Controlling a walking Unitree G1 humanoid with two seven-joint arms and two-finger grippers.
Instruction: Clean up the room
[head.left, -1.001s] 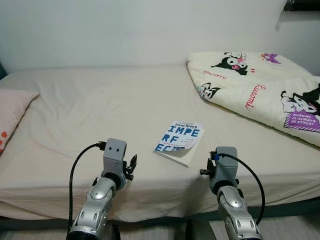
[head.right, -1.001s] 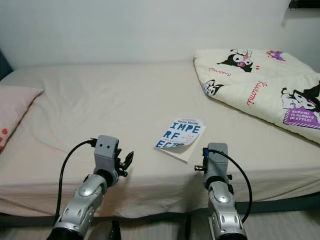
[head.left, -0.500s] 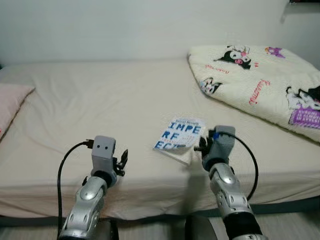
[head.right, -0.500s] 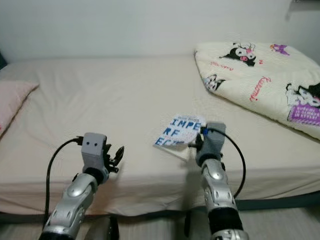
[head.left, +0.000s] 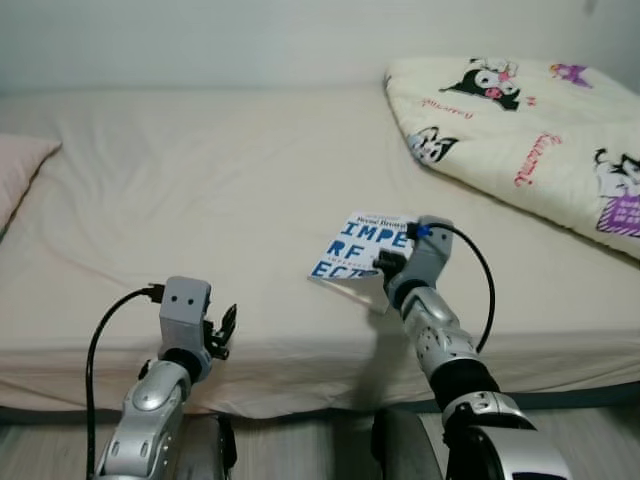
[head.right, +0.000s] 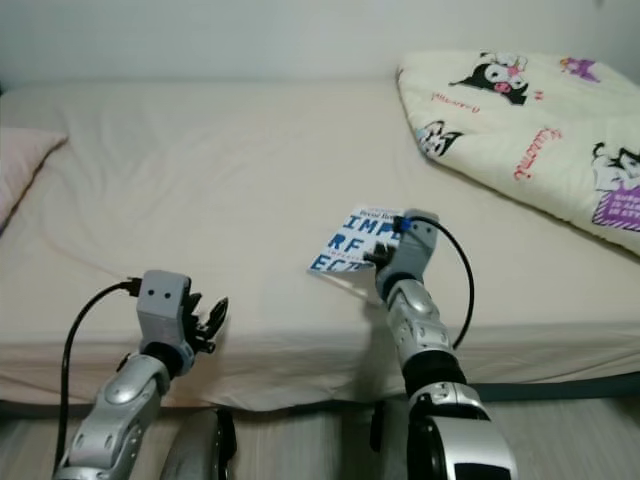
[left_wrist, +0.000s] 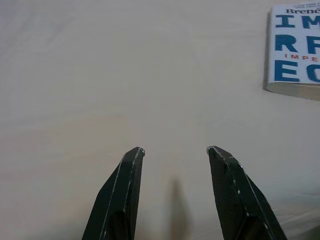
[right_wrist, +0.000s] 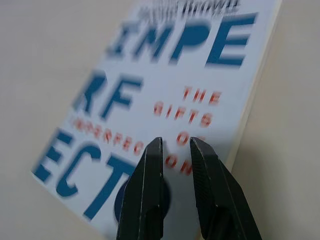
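Paperback book with a white cover and big blue letters (head.left: 360, 256) lies flat near the front edge of the beige-sheeted bed (head.left: 200, 200), stray from any shelf, which I take to be why the robot has gone for it. From the left eye, the right gripper (head.left: 388, 264) sits over the book's near right corner, arm stretched across the mattress edge, likely lining up for a pinch on that corner, while the left gripper (head.left: 222, 328) hangs short of the bed front, apart from everything, probably just waiting. A cream quilt printed with black cartoon figures (head.left: 520, 130) is heaped at the far right, and a pink pillow (head.left: 18, 175) peeks in at the left. The right eye shows the same layout. Through the left wrist camera, its fingers (left_wrist: 125, 190) stand wide over bare sheet, the book off at one corner. Through the right wrist camera, the fingers (right_wrist: 147, 195) are narrow, almost together, hovering over the cover and gripping nothing as far as I can see.
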